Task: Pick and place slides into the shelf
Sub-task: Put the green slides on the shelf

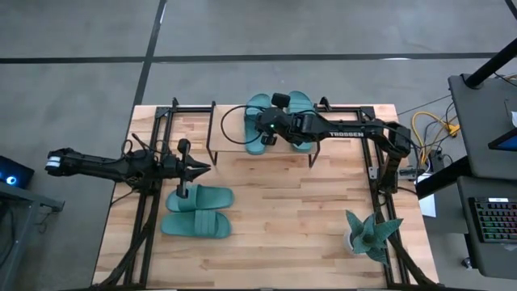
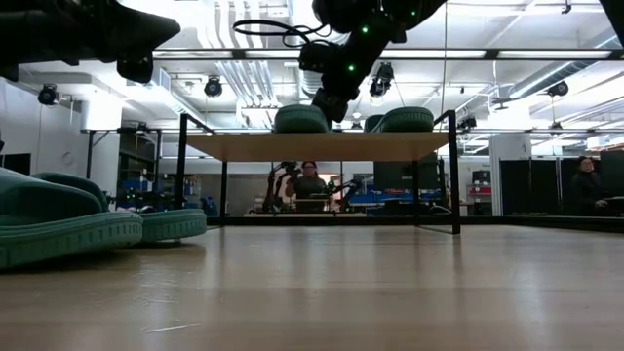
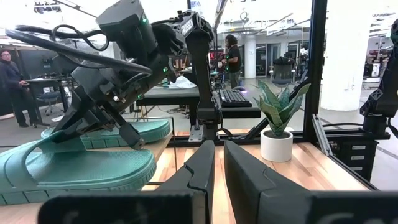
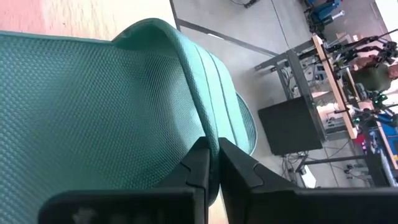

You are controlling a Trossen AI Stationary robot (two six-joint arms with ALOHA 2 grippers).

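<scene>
On low light-wood shelf [image 1: 242, 149]: teal-green rubber slide sandal [image 1: 260, 121], likely light, soft, flexible; best taken at ribbed strap. Right gripper [image 1: 264, 139] closed on its strap.

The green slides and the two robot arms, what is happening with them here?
The right gripper is over the shelf, shut on the strap of one of the slides lying on the top board, with a second slide beside it. The left gripper, shut and empty, hangs above the table near two more slides waiting there.
</scene>
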